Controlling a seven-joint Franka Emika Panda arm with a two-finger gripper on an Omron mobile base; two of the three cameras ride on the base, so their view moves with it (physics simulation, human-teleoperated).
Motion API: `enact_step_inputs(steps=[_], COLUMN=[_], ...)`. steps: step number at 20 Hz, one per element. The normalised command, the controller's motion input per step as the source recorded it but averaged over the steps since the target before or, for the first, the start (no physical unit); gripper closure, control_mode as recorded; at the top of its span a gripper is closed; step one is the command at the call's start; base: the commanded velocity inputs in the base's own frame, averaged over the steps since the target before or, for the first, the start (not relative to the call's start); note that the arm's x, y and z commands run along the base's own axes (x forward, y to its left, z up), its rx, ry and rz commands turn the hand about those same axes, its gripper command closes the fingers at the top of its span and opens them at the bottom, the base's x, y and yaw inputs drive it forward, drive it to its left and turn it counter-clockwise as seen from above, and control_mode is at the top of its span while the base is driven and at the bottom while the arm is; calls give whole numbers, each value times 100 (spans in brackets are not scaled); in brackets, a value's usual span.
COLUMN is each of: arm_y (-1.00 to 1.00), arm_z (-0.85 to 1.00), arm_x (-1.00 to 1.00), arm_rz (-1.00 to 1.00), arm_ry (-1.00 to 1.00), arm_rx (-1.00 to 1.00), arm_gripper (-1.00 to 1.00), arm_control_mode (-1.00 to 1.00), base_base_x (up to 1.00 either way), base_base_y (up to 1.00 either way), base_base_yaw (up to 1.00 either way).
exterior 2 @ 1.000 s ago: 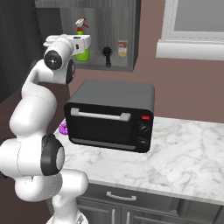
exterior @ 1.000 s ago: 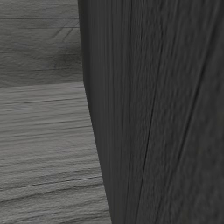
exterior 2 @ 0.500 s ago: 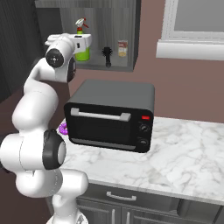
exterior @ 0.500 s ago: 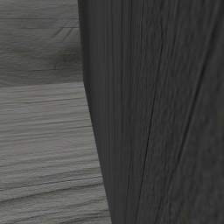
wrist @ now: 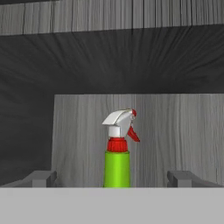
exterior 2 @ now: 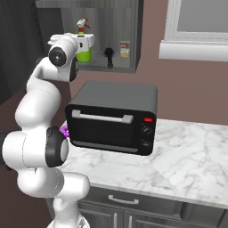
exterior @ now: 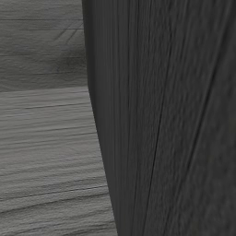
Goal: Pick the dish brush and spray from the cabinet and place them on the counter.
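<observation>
From the right base camera I see my white arm reaching up and right into an open dark wood cabinet [exterior 2: 129, 35] mounted on the wall above the counter. The hand is level with the cabinet's shelf, and its white body covers part of the spray [exterior 2: 83, 44], a lime green bottle with a red collar and a white trigger head that stands upright at the left end of the shelf. The dish brush [exterior 2: 109, 57], small and dark, stands further right on the same shelf, apart from the bottle. Just beyond it sits a small pale box [exterior 2: 125, 49] with a red and yellow label.

In the hand camera I look straight at the spray [wrist: 117, 162]. It stands upright, centred between my two finger tips, with its trigger nozzle pointing right and the grey wood back wall of the cabinet behind it. The gripper [wrist: 113, 178] is spread wide, one dark tip at each side of the bottle and neither touching it; nothing is held.

Below the cabinet, a black toaster oven [exterior 2: 113, 118] with a silver handle sits on the white marble counter [exterior 2: 187, 160]. A small purple object [exterior 2: 65, 130] peeks out beside the oven's left end, partly hidden by my arm.

The left base camera faces a dark wood panel [exterior: 166, 120] close up
</observation>
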Motion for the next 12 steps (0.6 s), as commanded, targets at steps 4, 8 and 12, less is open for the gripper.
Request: enact_step_inputs(steps=[4,8,12], arm_y=[0,0,0], arm_z=[0,0,0], arm_x=[17,13,12], arm_rz=[0,0,0], arm_ry=[3,2,2], arm_rx=[0,0,0], arm_gripper=[-100,-100,-100], arm_control_mode=[-100,-100,-100], base_base_x=[0,0,0], base_base_y=[0,0,0], base_base_yaw=[0,0,0])
